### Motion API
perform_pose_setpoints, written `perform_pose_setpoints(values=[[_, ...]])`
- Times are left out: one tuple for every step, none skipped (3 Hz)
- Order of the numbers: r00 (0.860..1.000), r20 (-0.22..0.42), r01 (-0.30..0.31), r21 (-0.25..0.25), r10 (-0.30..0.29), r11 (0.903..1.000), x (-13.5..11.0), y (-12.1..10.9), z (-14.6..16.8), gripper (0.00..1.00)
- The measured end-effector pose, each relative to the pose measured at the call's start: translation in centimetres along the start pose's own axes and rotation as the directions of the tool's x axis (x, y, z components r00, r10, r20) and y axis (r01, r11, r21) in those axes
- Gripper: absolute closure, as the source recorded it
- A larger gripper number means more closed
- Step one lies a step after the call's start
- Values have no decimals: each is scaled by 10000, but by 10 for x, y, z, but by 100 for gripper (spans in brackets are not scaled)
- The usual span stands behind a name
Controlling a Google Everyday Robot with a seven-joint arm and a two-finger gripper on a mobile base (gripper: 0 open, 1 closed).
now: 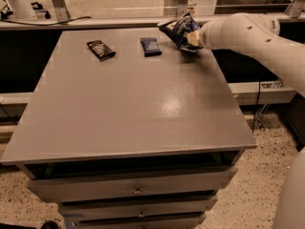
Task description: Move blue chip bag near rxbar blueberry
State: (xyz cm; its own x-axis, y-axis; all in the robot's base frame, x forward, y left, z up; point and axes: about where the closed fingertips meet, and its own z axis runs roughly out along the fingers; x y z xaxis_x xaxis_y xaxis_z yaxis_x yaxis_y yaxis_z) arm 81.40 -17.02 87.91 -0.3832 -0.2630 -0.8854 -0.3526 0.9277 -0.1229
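The blue chip bag [177,31], dark blue and crinkly with white lettering, is at the far right of the grey table [133,109], tilted up off its surface. My gripper [192,38] comes in from the right on the white arm and is opening at the bag's right end. The rxbar blueberry [151,46], a small flat dark-blue bar, lies on the table just left of the bag, a short gap away.
A black-wrapped bar with white print [101,49] lies at the far left of the table. My white arm [252,37] reaches over the table's right edge. Drawers [133,190] sit under the front edge. A rail and stands run behind the table.
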Motion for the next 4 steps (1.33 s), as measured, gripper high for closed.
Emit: perform_pose_setpoints(values=[[10000, -78, 2, 67, -1, 10000, 6, -4, -2, 61], [9999, -165, -45, -26, 44, 10000, 10, -4, -1, 38], [9997, -217, -132, -238, 127, 9996, 14, -3, 0, 15], [9992, -292, -303, -606, 285, 9977, 17, 0, 3, 0]])
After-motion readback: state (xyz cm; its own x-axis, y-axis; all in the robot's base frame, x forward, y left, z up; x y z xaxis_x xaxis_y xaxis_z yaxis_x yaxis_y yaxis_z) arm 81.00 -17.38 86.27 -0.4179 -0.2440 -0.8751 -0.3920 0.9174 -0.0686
